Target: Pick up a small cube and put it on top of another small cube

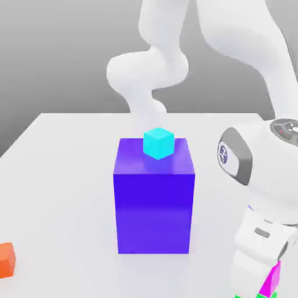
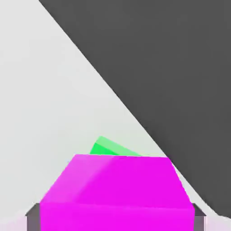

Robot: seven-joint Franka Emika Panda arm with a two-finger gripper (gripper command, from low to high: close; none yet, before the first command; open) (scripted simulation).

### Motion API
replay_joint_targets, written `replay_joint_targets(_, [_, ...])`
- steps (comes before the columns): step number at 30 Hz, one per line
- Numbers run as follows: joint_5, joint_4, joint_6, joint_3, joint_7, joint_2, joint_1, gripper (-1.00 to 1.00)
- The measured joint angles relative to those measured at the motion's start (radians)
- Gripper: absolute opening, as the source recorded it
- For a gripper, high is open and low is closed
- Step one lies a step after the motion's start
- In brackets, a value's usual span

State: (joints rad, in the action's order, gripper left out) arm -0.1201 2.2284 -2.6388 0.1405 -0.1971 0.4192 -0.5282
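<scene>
Low at about 5 o'clock from the tall glossy blue-violet block (image 1: 154,198) in the exterior view, the claw (image 2: 115,220) hangs at the end of the white robot arm (image 1: 265,169), pointing down at the desk. Whether it is spread or pinching cannot be told. The small bright magenta-pink cube (image 1: 271,280) sits right in the claw's mouth. The small bright green cube (image 2: 110,148) lies directly below the magenta one, with a green strip peeping out past its top edge in the hand view. Whether the two touch cannot be told.

The desk (image 1: 64,169) is a plain, matt white slab, smooth and unmarked. Around it the room is a flat grey backdrop, paler in the exterior view. In the hand view a dark grey floor (image 2: 180,67) lies past the desk.

The block stands upright near the middle of the desk. A small cyan cube (image 1: 158,144) rests on its top face, towards the far edge. A small orange cube (image 1: 6,260) lies on the desk at about 8 o'clock from the block, well apart from it.

The desk's far edge runs level behind the block at 12 o'clock, and another edge slants away at 10 o'clock. In the hand view an edge passes close beside the two stacked cubes. Wide bare desk lies at 9 o'clock of the block.
</scene>
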Motion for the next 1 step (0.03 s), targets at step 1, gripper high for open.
replay_joint_targets(1, [0.000,0.000,0.000,0.000,0.000,0.000,0.000,1.00])
